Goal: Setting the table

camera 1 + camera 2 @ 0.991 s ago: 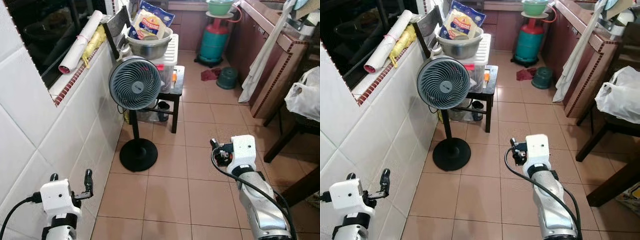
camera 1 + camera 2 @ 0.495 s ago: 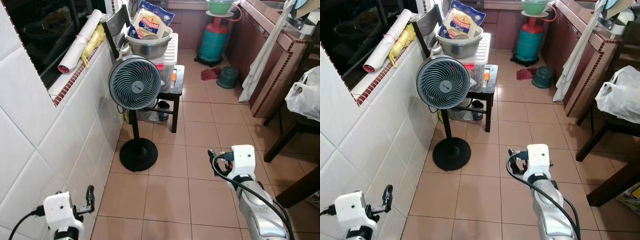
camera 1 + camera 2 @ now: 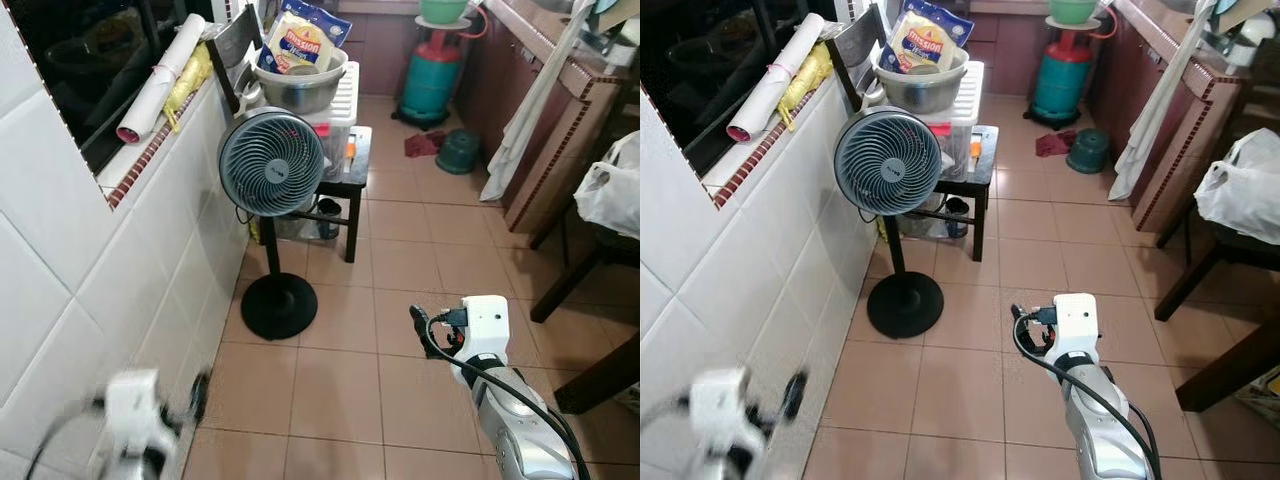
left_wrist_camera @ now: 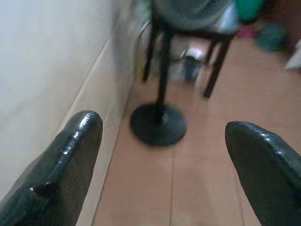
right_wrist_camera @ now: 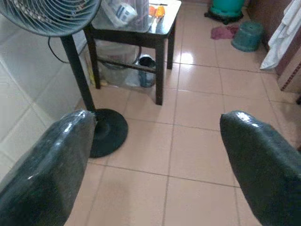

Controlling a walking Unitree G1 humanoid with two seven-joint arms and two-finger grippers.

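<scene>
Both tools are open and hold nothing. The right tool [image 3: 1025, 325] hangs over the floor [image 3: 960, 390], and the left tool [image 3: 195, 395] is low by the wall [image 3: 90, 260]. No dishes are near. The dark surface [image 3: 1240, 340] is off to the right, closer to the right tool.

Glossy terracotta floor tiles [image 3: 330, 390] shine under the light. The wall [image 3: 60, 250] is smooth white glazed tile. A dull metal bowl [image 3: 305, 88] holds crinkly plastic packets; the fan [image 3: 275, 163] has a grey plastic grille, matt black base.
</scene>
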